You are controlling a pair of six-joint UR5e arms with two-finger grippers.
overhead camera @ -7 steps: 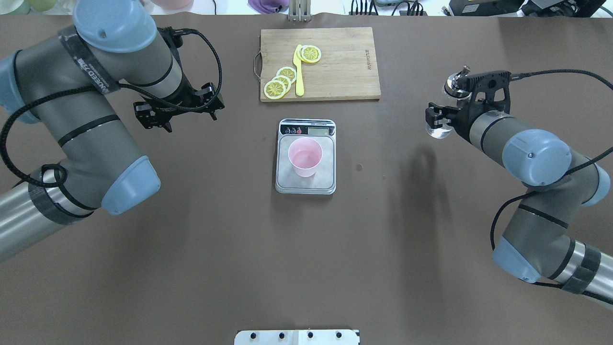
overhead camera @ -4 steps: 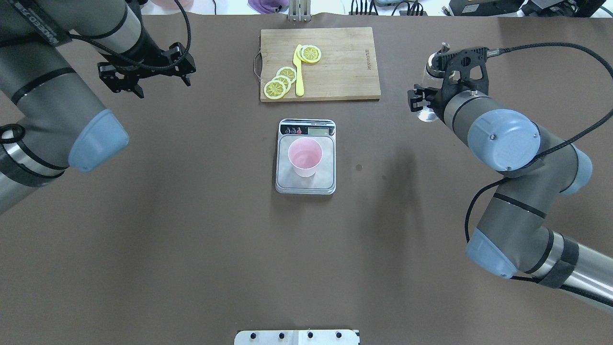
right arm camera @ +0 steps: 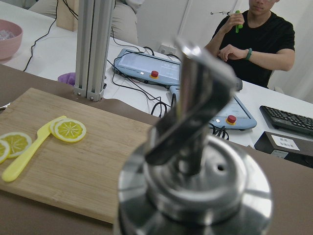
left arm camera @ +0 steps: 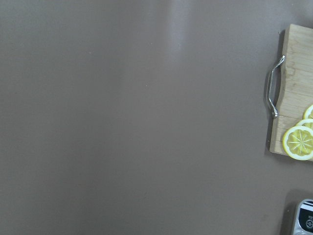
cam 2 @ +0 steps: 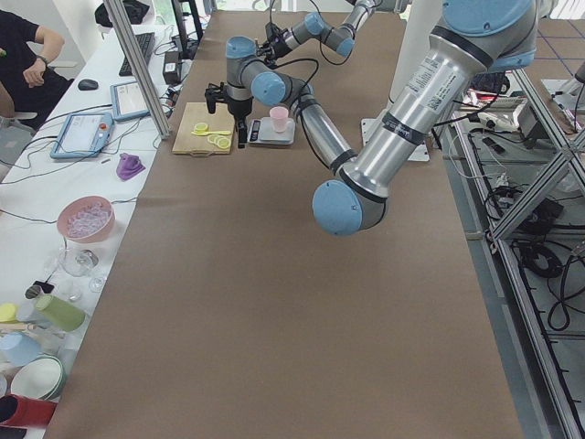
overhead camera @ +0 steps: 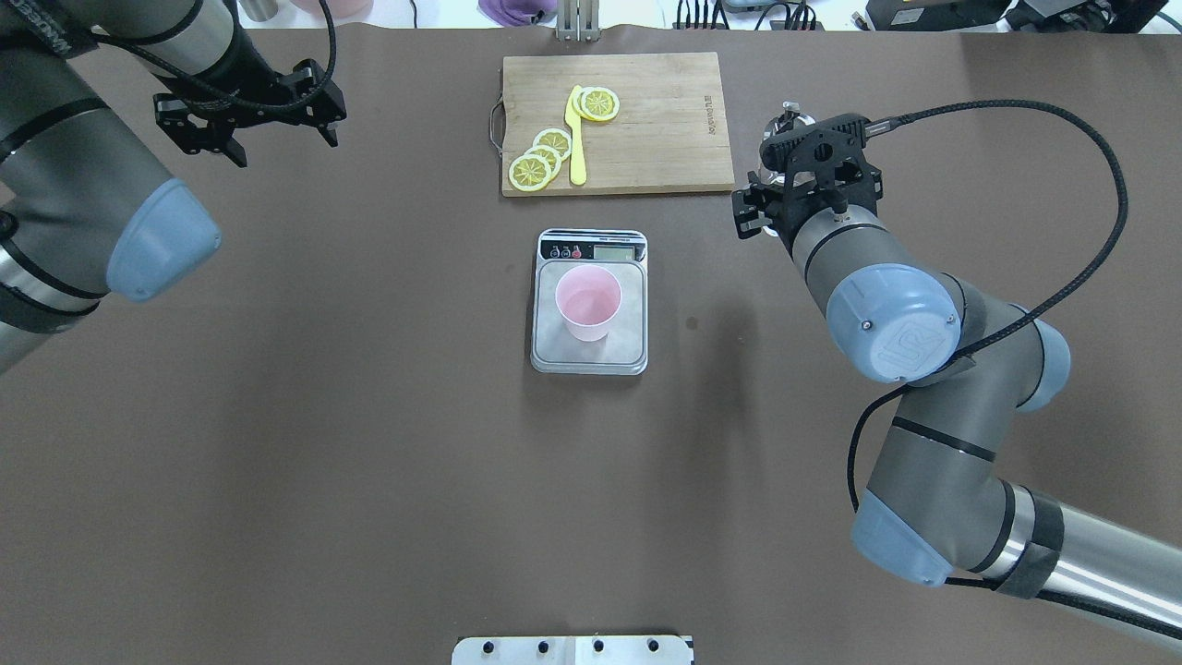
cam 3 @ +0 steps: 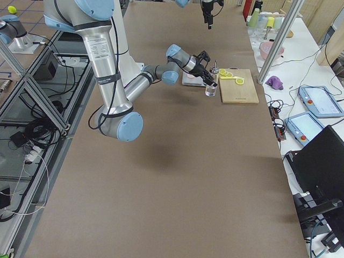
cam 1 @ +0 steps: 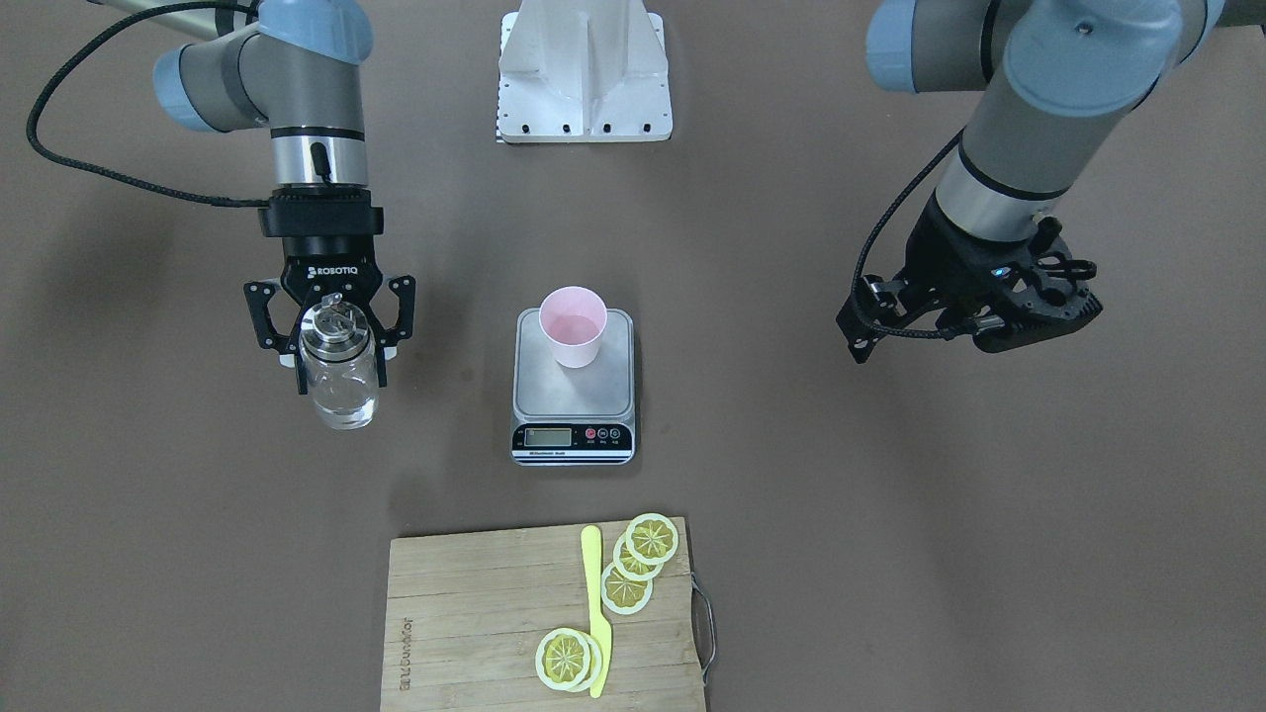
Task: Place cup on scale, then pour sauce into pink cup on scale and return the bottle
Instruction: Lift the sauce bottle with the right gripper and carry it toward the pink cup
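Observation:
The pale pink cup [cam 1: 573, 326] [overhead camera: 588, 302] stands upright on the steel scale [cam 1: 572, 396] [overhead camera: 633, 344] at the table's middle. My right gripper [cam 1: 339, 379] is shut on the clear glass bottle [cam 1: 338, 381], which hangs upright with clear sauce in its lower part. This is to the cup's right in the overhead view, near the cutting board's corner. From overhead the wrist hides all of the bottle but its spout [overhead camera: 788, 115]. Its silver cap [right arm camera: 195, 166] fills the right wrist view. My left gripper [overhead camera: 282, 148] [cam 1: 964, 331] is open and holds nothing, far off at the back left.
A wooden cutting board [overhead camera: 656, 120] [cam 1: 465, 613] with lemon slices [overhead camera: 540, 157] and a yellow knife [overhead camera: 576, 148] lies behind the scale. Its handle end [left arm camera: 293, 73] shows in the left wrist view. The robot's base plate [cam 1: 584, 69] is at the near edge. A seated person [right arm camera: 266, 39] is beyond the table.
My right arm has carried the bottle inward from the right side toward the cutting board's corner. The left arm has drawn back to the far left. Cup and scale have not moved.

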